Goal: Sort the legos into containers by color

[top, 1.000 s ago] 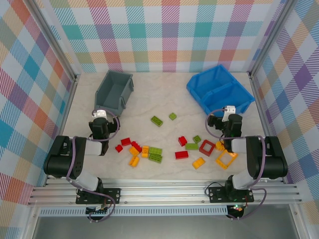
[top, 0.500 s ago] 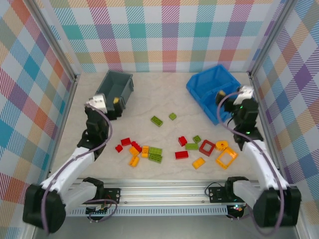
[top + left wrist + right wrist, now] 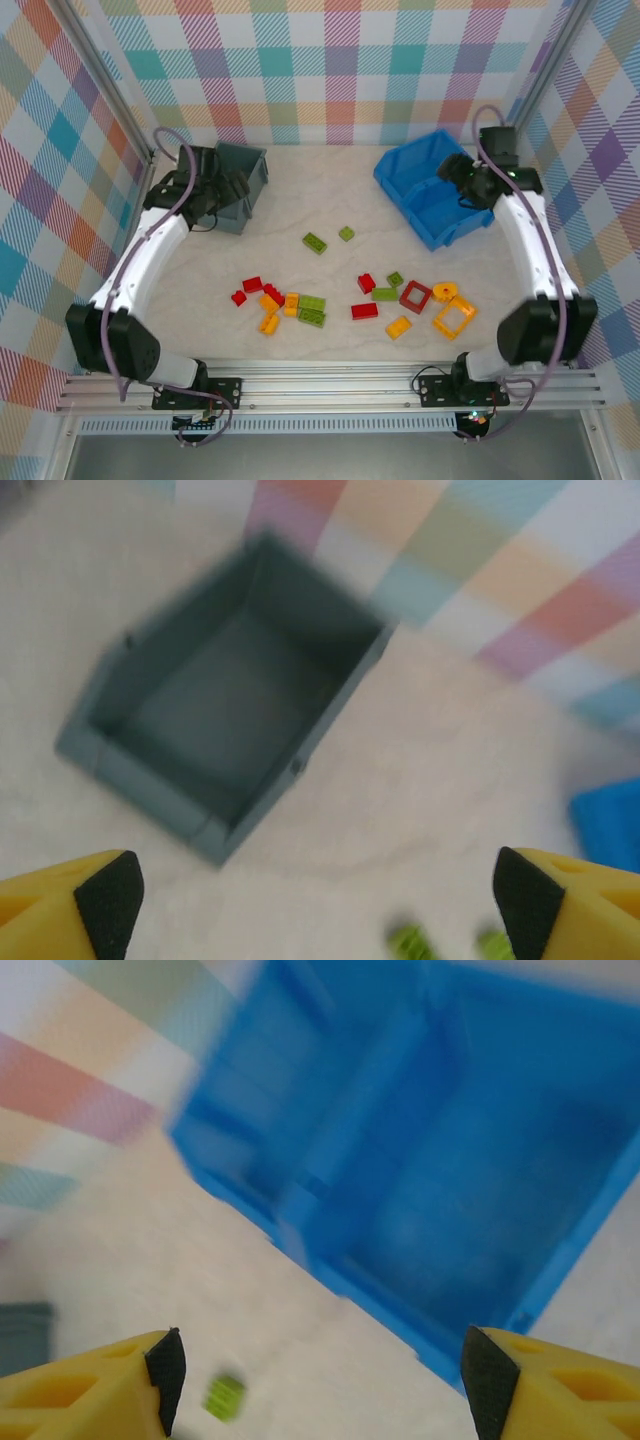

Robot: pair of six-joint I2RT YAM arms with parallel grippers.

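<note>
All legos (image 3: 312, 309): loose on the counter (image 3: 320, 190), front-centre, red, green and yellow mixed.
Grey bin (image 3: 252, 190): back left, open top up.
Blue bin (image 3: 455, 225): back right, 2 compartments.
Left tool (image 3: 318, 895): raised by the grey bin, fingers wide apart.
Right tool (image 3: 328, 1375): raised by the blue bin, fingers wide apart too.

small bin (image 3: 250, 178) sits far left on the table (image 3: 320, 190), two-compartment bin (image 3: 420, 205) far right, well apart. legos (image 3: 311, 303) lie scattered on the table nearer the arm bases: one cluster left, one cluster right, two loose pieces behind them mid-table.
</note>
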